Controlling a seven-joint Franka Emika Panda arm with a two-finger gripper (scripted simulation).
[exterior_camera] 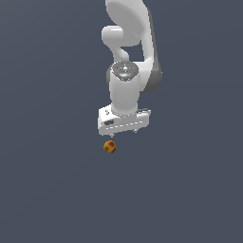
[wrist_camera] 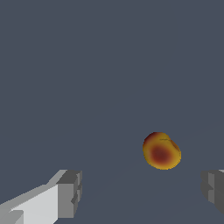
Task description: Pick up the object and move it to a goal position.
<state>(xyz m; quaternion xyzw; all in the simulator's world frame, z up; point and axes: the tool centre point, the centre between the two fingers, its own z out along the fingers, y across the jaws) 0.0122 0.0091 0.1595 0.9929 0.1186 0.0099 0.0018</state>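
Note:
The object [exterior_camera: 109, 146] is a tiny orange-yellow ball with red spots, resting on the plain grey floor just below the white gripper [exterior_camera: 123, 132] in the exterior view. In the wrist view the object [wrist_camera: 161, 151] lies ahead of the gripper [wrist_camera: 142, 190], nearer one of its two fingers. Those fingers [wrist_camera: 70, 192] stand far apart with nothing between them, so the gripper is open. It is not touching the ball.
The white Panda arm [exterior_camera: 129, 42] rises behind the gripper toward the top of the exterior view. A uniform dark grey surface [exterior_camera: 47, 190] surrounds the ball on all sides.

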